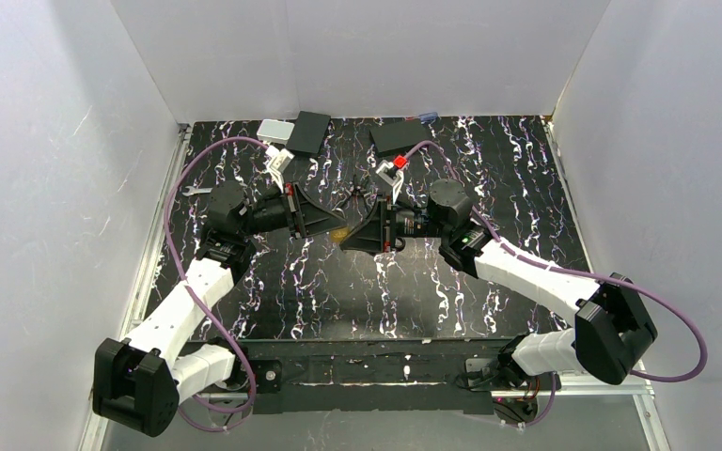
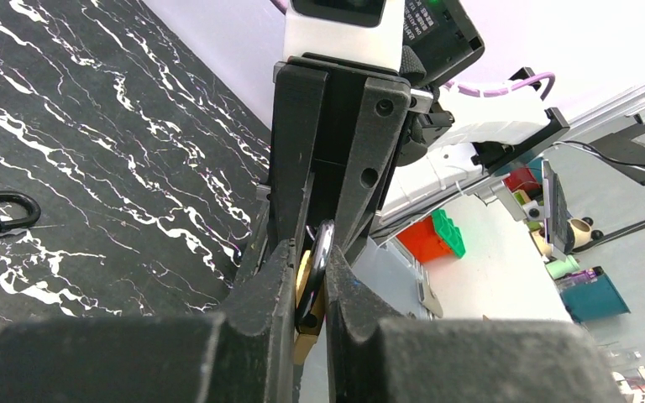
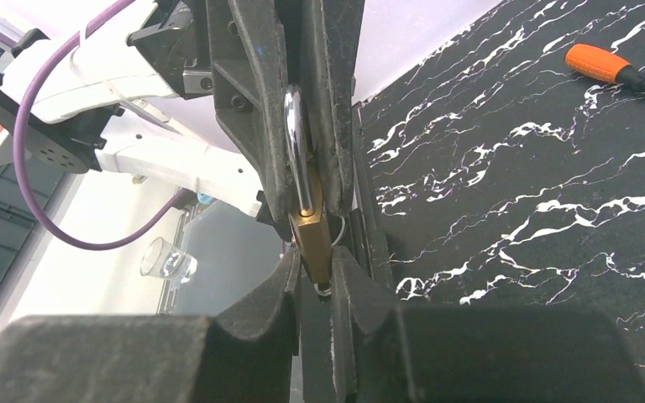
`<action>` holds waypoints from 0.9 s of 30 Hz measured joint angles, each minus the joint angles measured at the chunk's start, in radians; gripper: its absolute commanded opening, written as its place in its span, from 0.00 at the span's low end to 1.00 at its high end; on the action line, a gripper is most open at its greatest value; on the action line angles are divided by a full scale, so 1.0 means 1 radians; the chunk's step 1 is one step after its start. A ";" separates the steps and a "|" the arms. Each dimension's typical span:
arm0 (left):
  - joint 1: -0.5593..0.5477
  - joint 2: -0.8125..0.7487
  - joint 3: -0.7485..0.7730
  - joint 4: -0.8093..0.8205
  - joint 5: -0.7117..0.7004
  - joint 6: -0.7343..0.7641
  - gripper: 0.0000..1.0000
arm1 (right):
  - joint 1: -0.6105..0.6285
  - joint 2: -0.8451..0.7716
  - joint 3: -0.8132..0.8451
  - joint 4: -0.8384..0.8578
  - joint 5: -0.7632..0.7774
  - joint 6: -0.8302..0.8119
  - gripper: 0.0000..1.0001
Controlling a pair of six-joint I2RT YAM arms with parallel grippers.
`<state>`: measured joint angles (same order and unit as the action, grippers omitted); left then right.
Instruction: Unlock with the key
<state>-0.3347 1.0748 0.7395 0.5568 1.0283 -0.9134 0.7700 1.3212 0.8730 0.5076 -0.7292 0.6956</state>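
Left of centre in the top view, the left gripper [image 1: 324,224] is pointed toward the middle of the bench [image 1: 489,169]. Its jaws are pressed together on the steel shackle [image 3: 296,138] of the brass padlock [image 3: 312,239], as is shown in the upper middle of the right wrist view. The padlock is thus held off the bench at the centre of the top view, between the two grippers. Just right of centre, the right gripper [image 3: 315,260] is closed on the lower end of the brass body. A key cannot be made out with certainty. The step in hand is judged to be bracing the lock for the turn. The shackle should be clamped firmly so the body cannot swing, and any twist should be applied about the keyway's axis, without pull.
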 measured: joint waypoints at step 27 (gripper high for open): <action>0.005 -0.003 -0.003 0.011 -0.014 -0.018 0.77 | -0.004 0.064 -0.005 0.204 -0.004 0.132 0.01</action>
<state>-0.3294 1.0721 0.7361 0.5682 1.0138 -0.9314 0.7658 1.3849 0.8677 0.7113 -0.7334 0.8280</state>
